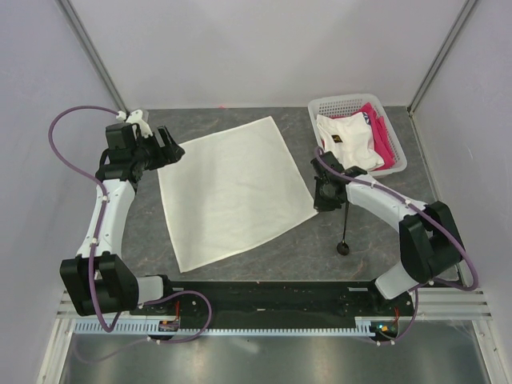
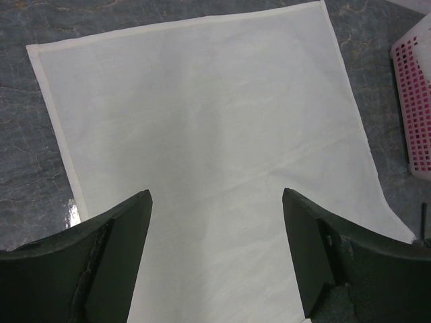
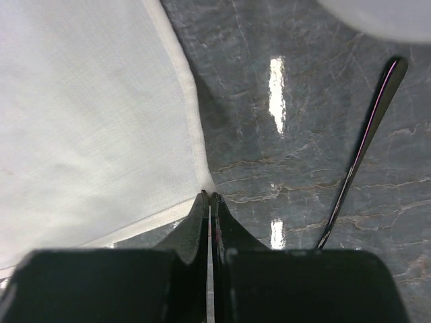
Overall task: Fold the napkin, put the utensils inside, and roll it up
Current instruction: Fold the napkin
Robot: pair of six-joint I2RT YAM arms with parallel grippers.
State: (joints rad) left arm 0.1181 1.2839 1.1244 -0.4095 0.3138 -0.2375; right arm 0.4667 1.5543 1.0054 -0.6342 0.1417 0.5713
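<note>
The overhead view is showing the napkin [image 1: 232, 188] lying flat and unfolded on the table [image 1: 264, 258]. Beyond its far right corner a white basket [image 1: 344, 99] is holding a white garment [image 1: 344, 140] and a pink cloth [image 1: 384, 138]. The spoon [image 1: 345, 228] is lying just off the napkin's right corner, bowl nearest the arm bases.

The right wrist view is giving what the overhead cannot: the right gripper [image 3: 209, 195] is pinching that corner's very tip, jaws pressed fully together, the cloth edge sitting slightly raised.

The left wrist view is showing the left gripper [image 2: 215, 195] hanging over the napkin's far left corner, jaws standing wide apart and gripping nothing.
</note>
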